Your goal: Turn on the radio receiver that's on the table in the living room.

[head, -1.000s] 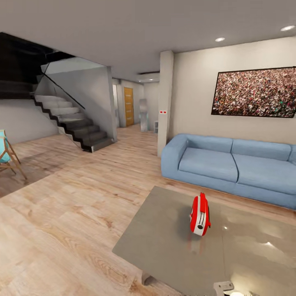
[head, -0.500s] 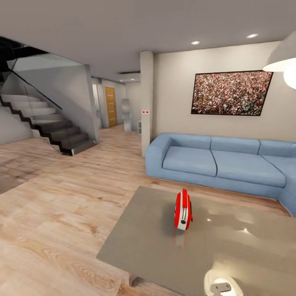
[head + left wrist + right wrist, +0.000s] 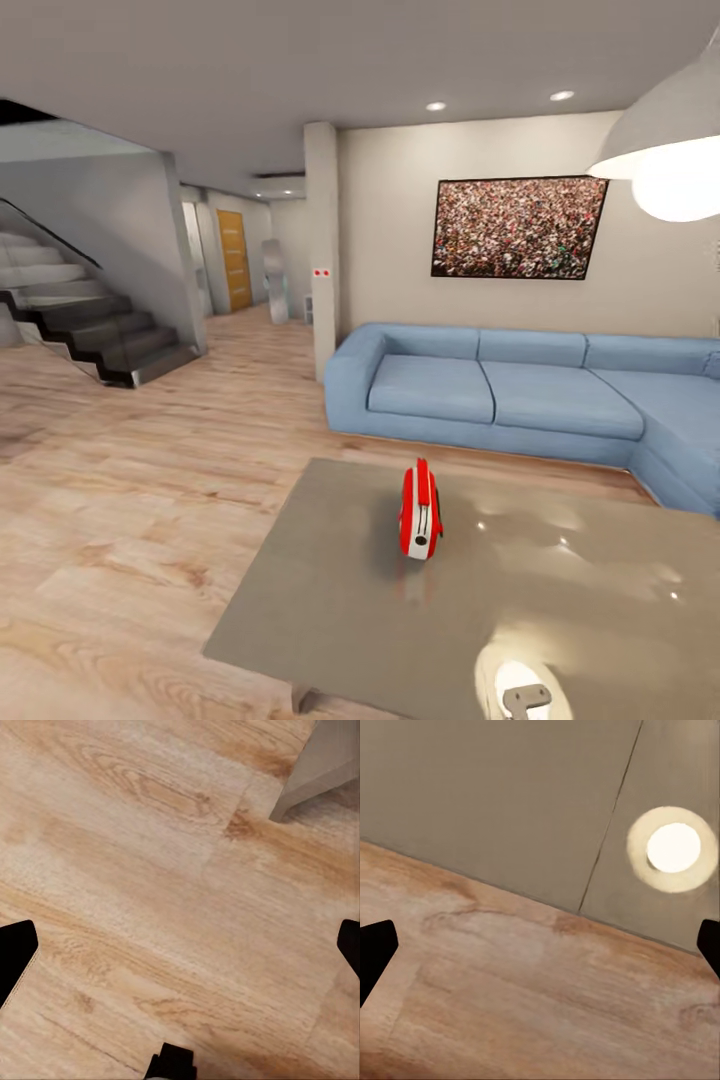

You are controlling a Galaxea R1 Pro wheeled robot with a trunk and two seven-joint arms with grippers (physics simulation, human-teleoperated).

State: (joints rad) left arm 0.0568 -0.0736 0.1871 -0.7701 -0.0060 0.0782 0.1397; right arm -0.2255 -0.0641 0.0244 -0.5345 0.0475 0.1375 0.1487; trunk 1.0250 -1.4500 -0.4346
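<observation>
Living-room floor of pale wood planks (image 3: pixel 120 520) spreads around a low grey table (image 3: pixel 330 610), and on it the red radio (image 3: pixel 420 510) stands upright, narrow side toward the camera, near the table's far-left part with bare glossy top on every side. Beyond it a blue sofa (image 3: pixel 500 395) runs along the far wall under a framed crowd photo (image 3: pixel 518 228); a hanging lamp (image 3: pixel 670 150) glows at the upper right and stairs (image 3: pixel 90 335) rise at the far left.

Both grippers hang spread wide and empty: the left gripper (image 3: pixel 180 945) over floorboards beside a pale table leg (image 3: pixel 319 769), the right gripper (image 3: pixel 540 945) over the table's near edge, where the lamp's reflection (image 3: pixel 673 847) shines.

Judging by this, the radio is found but untouched; closing in, reaching and switching it on all remain.
</observation>
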